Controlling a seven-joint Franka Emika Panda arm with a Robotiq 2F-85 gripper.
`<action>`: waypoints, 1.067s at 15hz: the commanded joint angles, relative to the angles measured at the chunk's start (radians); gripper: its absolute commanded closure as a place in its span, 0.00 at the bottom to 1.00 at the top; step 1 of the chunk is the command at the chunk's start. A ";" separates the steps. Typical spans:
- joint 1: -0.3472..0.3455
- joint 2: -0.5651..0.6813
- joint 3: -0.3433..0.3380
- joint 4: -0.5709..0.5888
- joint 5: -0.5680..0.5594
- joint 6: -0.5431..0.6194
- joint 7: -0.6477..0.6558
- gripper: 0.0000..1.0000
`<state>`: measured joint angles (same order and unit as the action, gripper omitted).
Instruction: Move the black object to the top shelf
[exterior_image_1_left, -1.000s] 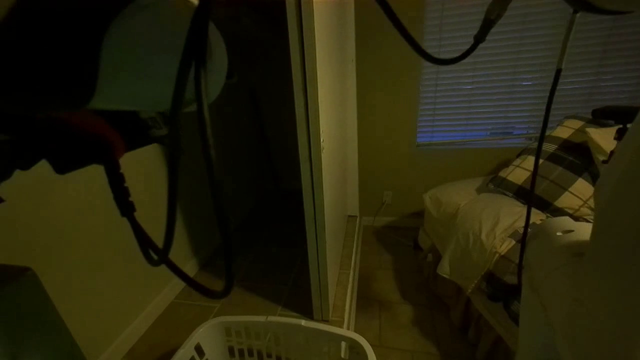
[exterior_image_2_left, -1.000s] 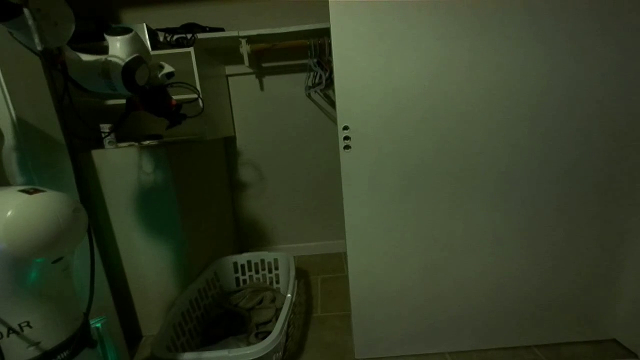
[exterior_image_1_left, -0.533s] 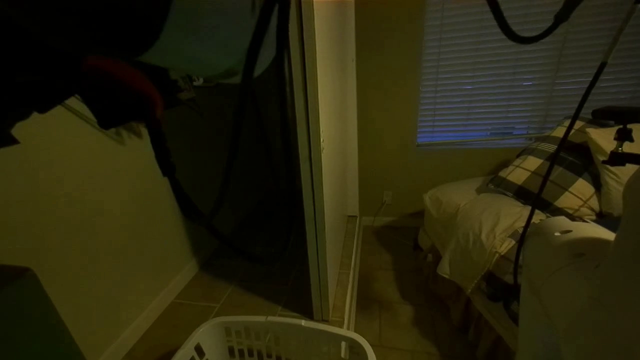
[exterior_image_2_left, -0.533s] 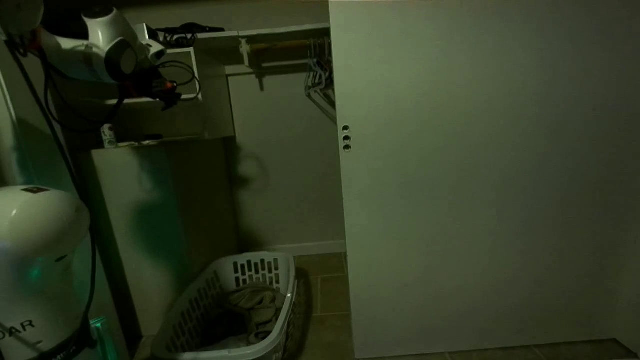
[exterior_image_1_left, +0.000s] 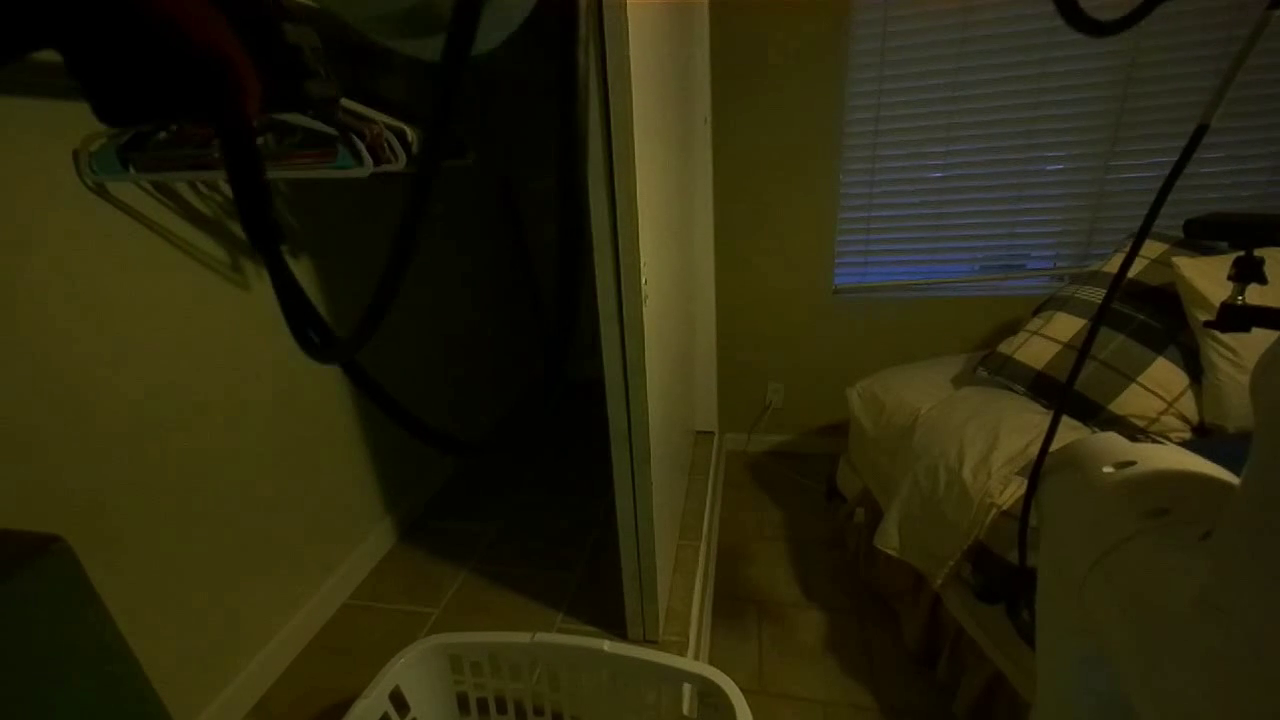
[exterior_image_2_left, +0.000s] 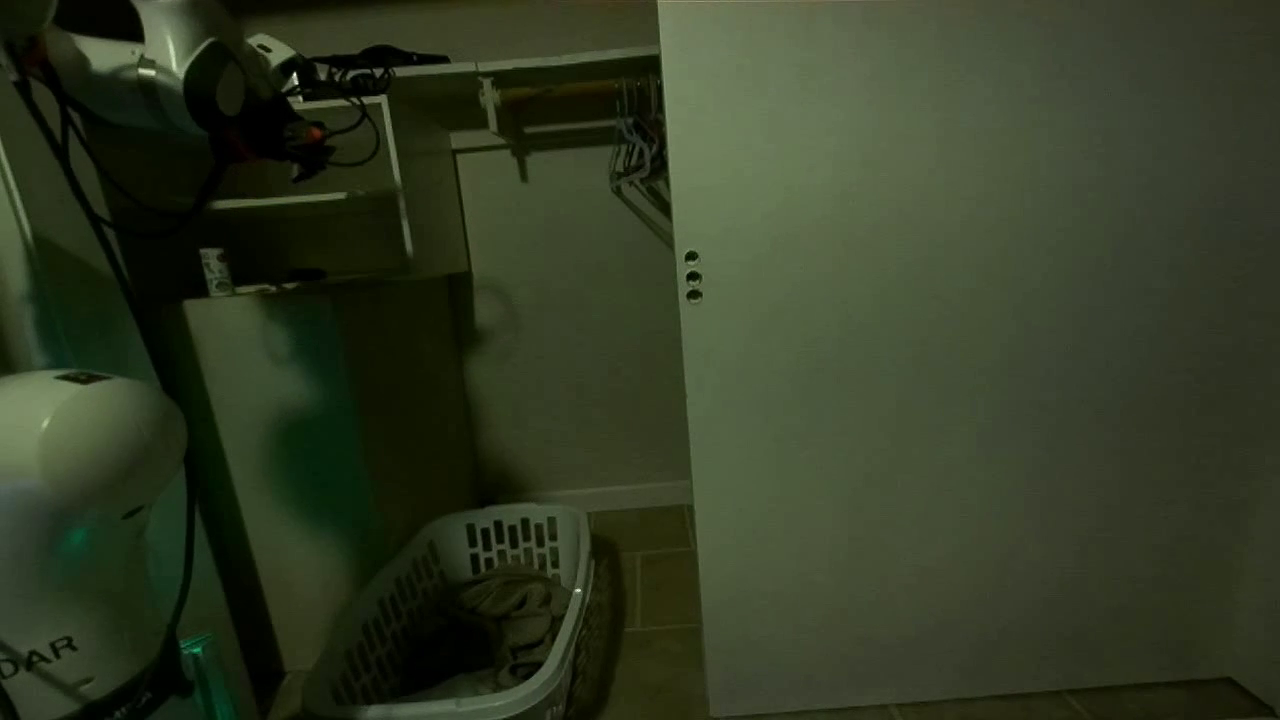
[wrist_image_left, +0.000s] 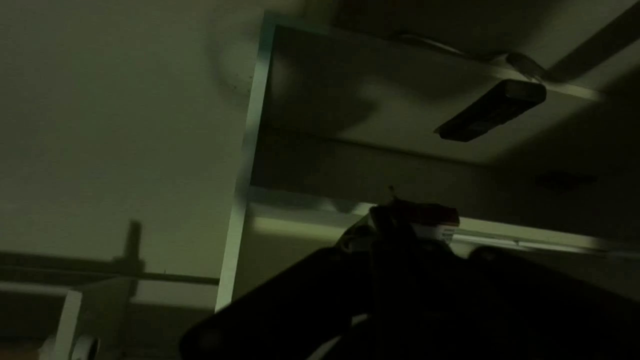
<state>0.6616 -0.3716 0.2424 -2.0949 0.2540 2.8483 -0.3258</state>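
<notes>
1. My gripper (exterior_image_2_left: 311, 168) has just climbed from close above the bottom ledge (wrist_image_left: 400, 110) of the shelf unit (exterior_image_2_left: 430, 210) to the height of the unit's upper opening, over its middle board (exterior_image_2_left: 300, 200). How far out in front of the unit it is, I cannot tell.
2. The black object (wrist_image_left: 492, 110) has not gone with it: it lies on the shelf unit's bottom ledge, where the can (exterior_image_2_left: 216, 272) also stands (it looks rather like a remote, as far as the gloom allows).
3. In the wrist view my fingers (wrist_image_left: 295, 290) merge into a dark mass, so I cannot tell whether they are spread, pressed together or pinching something; a red patch (wrist_image_left: 434, 214) shows by their tips, and I cannot say what it belongs to.
4. For the task, I take this climb as repositioning, not carrying; I judge that I must return to the unit's bottom ledge for the grasp.
5. Which level of the shelf unit is meant as the goal is unclear to me; dark clutter (exterior_image_2_left: 385, 55) lies above its upper opening.
6. My cable (exterior_image_1_left: 262, 225) hangs in a loose loop and could, I guess, snag on the unit's edge.
</notes>
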 joint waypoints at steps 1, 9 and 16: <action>0.011 0.086 -0.013 0.126 -0.013 0.007 -0.001 1.00; -0.018 0.331 0.012 0.408 -0.040 -0.030 0.040 1.00; -0.085 0.536 0.099 0.663 -0.200 -0.110 0.207 1.00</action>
<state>0.6038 0.0658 0.2977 -1.5764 0.1400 2.7913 -0.2062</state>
